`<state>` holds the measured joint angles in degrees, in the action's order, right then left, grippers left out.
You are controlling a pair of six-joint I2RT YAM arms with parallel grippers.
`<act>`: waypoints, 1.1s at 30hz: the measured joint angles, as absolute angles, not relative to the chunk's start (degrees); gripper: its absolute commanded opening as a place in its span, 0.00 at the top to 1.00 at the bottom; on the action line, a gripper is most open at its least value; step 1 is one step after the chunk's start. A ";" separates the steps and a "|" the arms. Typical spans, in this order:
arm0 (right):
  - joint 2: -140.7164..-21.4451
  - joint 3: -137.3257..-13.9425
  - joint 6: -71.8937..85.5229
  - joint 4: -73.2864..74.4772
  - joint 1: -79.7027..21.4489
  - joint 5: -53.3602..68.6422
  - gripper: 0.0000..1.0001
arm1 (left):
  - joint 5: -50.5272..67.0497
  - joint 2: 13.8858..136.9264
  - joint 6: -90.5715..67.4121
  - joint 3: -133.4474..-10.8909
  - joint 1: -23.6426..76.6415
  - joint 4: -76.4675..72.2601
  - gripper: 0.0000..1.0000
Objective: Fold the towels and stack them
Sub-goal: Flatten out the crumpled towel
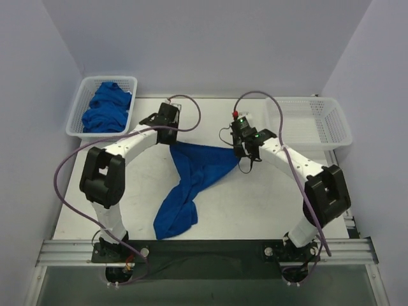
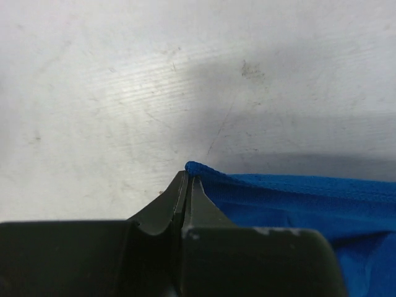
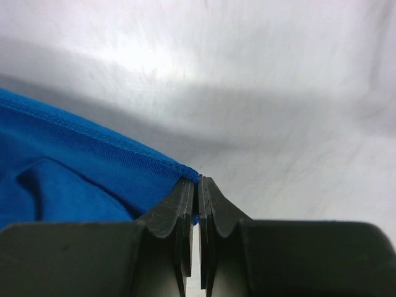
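A blue towel (image 1: 194, 175) is stretched between two robot arms at the centre of the top view. The left pincer (image 1: 170, 139) and right pincer (image 1: 243, 152) each grip one upper corner. The top edge runs nearly level and taut between them, left of centre to right of centre. The cloth narrows downward to a bunched tail lying on the white desk (image 1: 255, 204) in the lower middle of the frame.

In the left wrist view, the dark fingers (image 2: 176, 201) are pressed together on the towel's corner at the middle of the frame, and the cloth runs off to the lower right. In the right wrist view, the fingers (image 3: 179, 204) are clamped on the opposite corner with a thin slit between them, and the cloth fills the left side.

A left basket (image 1: 75, 121) in the upper left of the top view holds a heap (image 1: 107, 107) of blue cloth. A right basket (image 1: 331, 127) sits at the upper right.
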<state>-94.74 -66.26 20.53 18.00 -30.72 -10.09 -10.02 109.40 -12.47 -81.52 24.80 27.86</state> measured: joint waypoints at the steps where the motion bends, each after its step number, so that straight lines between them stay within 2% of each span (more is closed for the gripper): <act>1: -93.27 -68.99 18.41 18.92 -30.72 -11.16 1.00 | -10.17 107.31 -12.14 -81.91 24.49 28.12 1.00; 5: -89.01 -80.01 11.44 20.53 -30.68 -14.35 1.00 | -10.92 100.33 -10.44 -87.29 24.01 28.99 1.00; 12: -85.62 -99.63 -0.34 21.45 -30.39 -17.12 1.00 | -12.10 91.70 -6.44 -105.54 23.88 28.91 1.00; 19: -85.36 -112.66 -9.67 21.41 -30.74 -15.75 1.00 | -10.46 87.50 -3.62 -120.79 24.73 29.04 1.00; 26: -82.21 -114.80 -16.03 21.52 -31.22 -11.16 1.00 | -8.21 84.14 -0.38 -123.66 25.87 30.09 1.00; 33: -70.78 -110.04 -18.46 22.22 -33.41 -2.72 1.00 | -3.31 74.08 0.71 -117.12 26.61 31.62 1.00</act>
<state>-70.78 -110.04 -18.46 22.22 -33.41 -2.72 -3.31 74.08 0.71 -117.12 26.61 31.62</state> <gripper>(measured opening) 0.050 0.026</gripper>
